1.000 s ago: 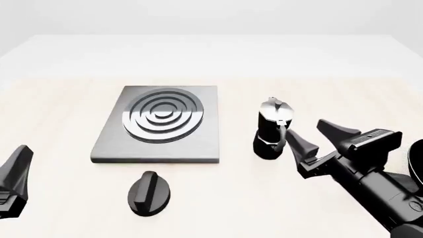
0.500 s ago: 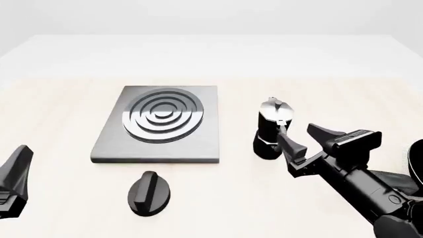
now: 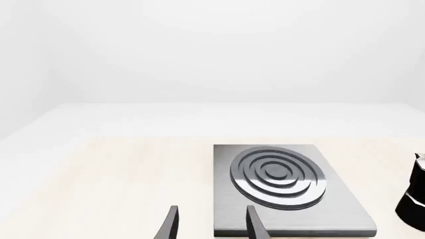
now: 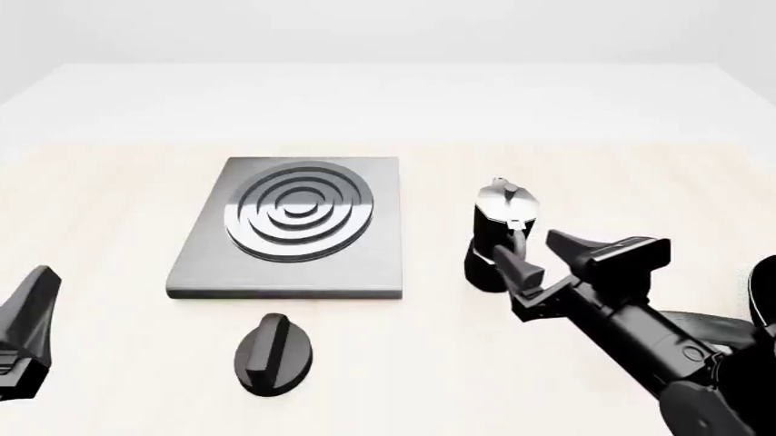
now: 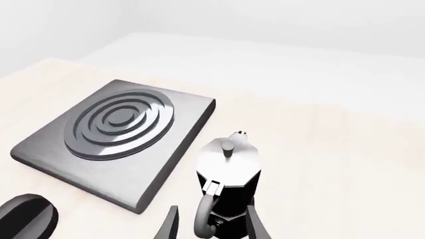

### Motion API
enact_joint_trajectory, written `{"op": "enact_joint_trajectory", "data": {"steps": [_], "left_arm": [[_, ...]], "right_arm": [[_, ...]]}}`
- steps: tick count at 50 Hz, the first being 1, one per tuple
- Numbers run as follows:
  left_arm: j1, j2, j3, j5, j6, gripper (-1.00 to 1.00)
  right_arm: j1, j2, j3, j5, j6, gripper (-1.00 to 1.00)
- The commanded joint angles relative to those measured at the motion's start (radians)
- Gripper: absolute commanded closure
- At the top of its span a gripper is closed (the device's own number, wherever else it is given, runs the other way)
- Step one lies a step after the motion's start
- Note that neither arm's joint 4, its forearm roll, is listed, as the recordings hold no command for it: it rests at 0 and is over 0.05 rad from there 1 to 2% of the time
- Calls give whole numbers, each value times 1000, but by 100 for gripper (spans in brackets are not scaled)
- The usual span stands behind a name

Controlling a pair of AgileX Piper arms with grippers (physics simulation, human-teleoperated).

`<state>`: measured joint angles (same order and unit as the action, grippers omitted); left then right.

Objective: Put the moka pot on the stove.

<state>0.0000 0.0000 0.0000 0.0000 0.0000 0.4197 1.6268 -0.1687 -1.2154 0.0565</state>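
The moka pot (image 4: 495,234) stands upright on the table, right of the stove (image 4: 291,227), black with a silver lid and its handle toward me. My right gripper (image 4: 529,249) is open, close in front of the pot at handle height. In the right wrist view the pot (image 5: 229,184) and its curved handle sit between the two open fingers (image 5: 170,225), with the stove (image 5: 116,134) beyond it to one side. My left gripper (image 4: 27,322) is low at the near left, open and empty. Its wrist view shows open fingers (image 3: 171,225), the stove (image 3: 279,184) and the pot's edge (image 3: 415,199).
A black oval knob with a ridge (image 4: 275,354) lies on the table in front of the stove; it also shows in the right wrist view (image 5: 27,216). A dark object (image 4: 764,295) is cut off at the right edge.
My right gripper has moved left and forward, closing in on the pot's handle, still open. The pot, stove, knob and left gripper have not moved.
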Motion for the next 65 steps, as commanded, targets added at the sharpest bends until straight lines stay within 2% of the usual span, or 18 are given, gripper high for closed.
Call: {"op": "enact_joint_trajectory", "data": {"steps": [1,12,49,50,65], "left_arm": [[0,0,0,0,0,-100],[0,0,0,0,0,-100],[0,0,0,0,0,-100],[0,0,0,0,0,-100],[0,0,0,0,0,-100]], "right_arm": [[8,36,-20,0,11,-100],[15,76,-30,-4,36,-100],[25,177,-70,-4,55,-100],[26,177,-69,-4,55,100],[20,120,-43,-3,40,100]]}}
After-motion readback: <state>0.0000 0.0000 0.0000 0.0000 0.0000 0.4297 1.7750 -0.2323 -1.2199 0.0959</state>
